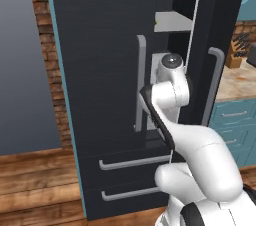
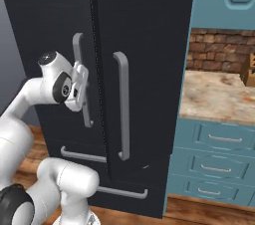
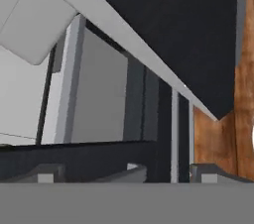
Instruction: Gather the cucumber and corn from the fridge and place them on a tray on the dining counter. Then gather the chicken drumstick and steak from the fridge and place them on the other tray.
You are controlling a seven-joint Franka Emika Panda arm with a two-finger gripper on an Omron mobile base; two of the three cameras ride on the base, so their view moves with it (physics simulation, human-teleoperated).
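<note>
Just right of centre in the left base view, your gripper (image 1: 150,101) sits by the left door handle (image 1: 140,82) of the fridge (image 1: 100,70), fingers spread and released, holding nothing. The right door (image 1: 220,30) stands ajar, likely to reach the food, still unseen inside.
</note>
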